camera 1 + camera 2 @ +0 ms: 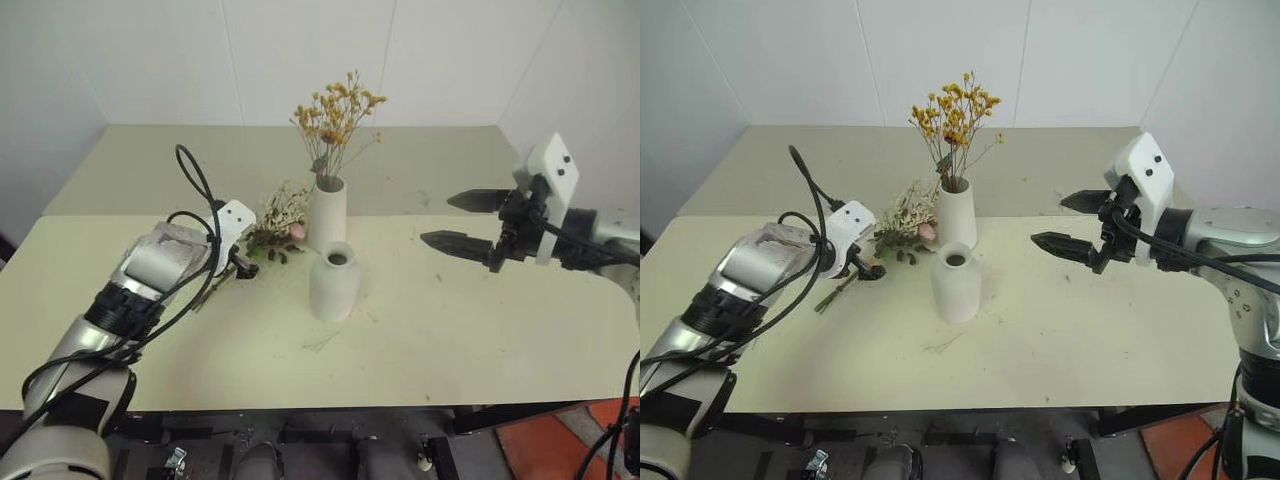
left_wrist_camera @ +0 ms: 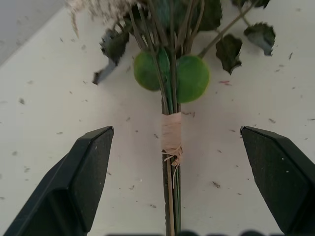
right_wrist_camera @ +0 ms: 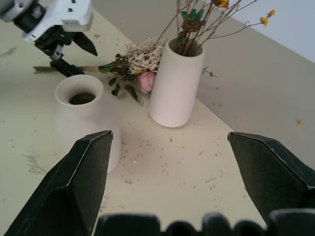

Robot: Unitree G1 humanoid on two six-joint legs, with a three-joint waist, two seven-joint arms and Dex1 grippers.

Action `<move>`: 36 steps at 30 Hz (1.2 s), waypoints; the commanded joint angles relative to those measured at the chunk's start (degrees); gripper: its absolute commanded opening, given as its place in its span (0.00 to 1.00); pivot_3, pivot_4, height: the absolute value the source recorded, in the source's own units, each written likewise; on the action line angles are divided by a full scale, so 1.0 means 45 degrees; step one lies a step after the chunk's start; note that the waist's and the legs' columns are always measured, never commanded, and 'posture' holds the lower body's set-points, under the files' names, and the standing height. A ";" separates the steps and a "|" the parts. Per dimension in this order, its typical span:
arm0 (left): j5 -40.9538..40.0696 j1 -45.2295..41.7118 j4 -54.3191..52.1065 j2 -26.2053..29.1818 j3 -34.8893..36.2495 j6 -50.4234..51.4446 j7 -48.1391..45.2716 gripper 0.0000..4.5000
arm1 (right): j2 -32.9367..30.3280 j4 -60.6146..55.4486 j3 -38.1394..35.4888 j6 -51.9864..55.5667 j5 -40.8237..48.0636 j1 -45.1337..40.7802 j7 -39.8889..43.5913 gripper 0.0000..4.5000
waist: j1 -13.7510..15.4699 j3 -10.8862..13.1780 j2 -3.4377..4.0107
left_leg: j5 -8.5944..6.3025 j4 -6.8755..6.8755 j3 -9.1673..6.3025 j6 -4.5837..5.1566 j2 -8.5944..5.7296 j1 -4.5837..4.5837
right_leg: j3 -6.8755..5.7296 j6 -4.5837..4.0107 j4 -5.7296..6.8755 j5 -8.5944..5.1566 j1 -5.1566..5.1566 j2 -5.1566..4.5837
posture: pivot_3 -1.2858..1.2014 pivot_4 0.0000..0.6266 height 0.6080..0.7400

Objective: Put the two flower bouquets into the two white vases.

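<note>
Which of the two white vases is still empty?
The shorter bottle-shaped vase nearer the robot: its mouth is bare. The tall cylinder vase behind it holds the yellow-orange dried flowers.

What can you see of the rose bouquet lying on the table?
The rose bouquet lies flat on the table, head toward the tall vase, apparently touching its base. It shows a pink rose, cream sprigs, dark green leaves and two round green leaves. Pale tape binds the thin green stems. The open left gripper straddles the taped stems without touching them.
</note>
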 commanded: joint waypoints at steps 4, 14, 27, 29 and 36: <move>0.1098 -0.0783 0.1464 -0.0434 -0.0152 -0.1424 -0.0957 0.74 | -0.0441 -0.0674 -0.0748 0.0201 0.0572 0.0095 -0.0272 1.00 | 0.0048 0.0000 -0.0002 | 0.0000 0.0007 0.0001 0.0000 0.0000 -0.0008 | -0.0003 0.0001 -0.0003 0.0000 0.0001 -0.0003 | 0.52 0.24 1.00; 0.1866 -0.1065 0.2360 -0.0831 0.0138 -0.1925 -0.1698 0.04 | -0.0050 -0.0504 -0.0712 -0.0535 0.0304 0.0255 -0.1217 1.00 | 0.0046 0.0001 -0.0003 | 0.0000 0.0017 -0.0001 0.0001 0.0000 -0.0007 | -0.0002 0.0001 0.0011 0.0000 0.0001 -0.0003 | 0.52 0.24 1.00; 0.0056 -0.2050 0.2242 -0.0733 0.7631 -0.4312 0.2487 0.02 | -0.0738 -0.1335 -0.2769 -0.0163 0.1821 0.1856 -0.0315 1.00 | 0.0046 0.0011 -0.0019 | -0.0004 0.0034 -0.0010 0.0007 0.0003 -0.0025 | -0.0007 0.0003 0.0012 0.0002 -0.0003 -0.0006 | 0.52 0.24 1.00; -0.1752 -0.2509 0.1062 -0.1009 0.9643 -0.4107 0.2218 0.02 | -0.0907 -0.1553 -0.3276 -0.0190 0.2058 0.2387 -0.0189 1.00 | 0.0097 0.0012 -0.0022 | -0.0004 0.0042 -0.0015 0.0006 0.0009 -0.0043 | -0.0023 0.0007 0.0020 0.0005 -0.0001 -0.0011 | 0.52 0.24 1.00; -0.7102 -0.1566 -0.2655 -0.2543 1.2600 -0.6431 -0.2057 0.02 | -0.1231 -0.2254 -0.4593 -0.0649 0.2115 0.4257 0.0212 1.00 | 0.0227 0.0019 -0.0040 | -0.0010 0.0120 -0.0008 0.0011 -0.0002 -0.0044 | -0.0028 0.0044 0.0026 0.0022 0.0056 -0.0032 | 0.52 0.24 1.00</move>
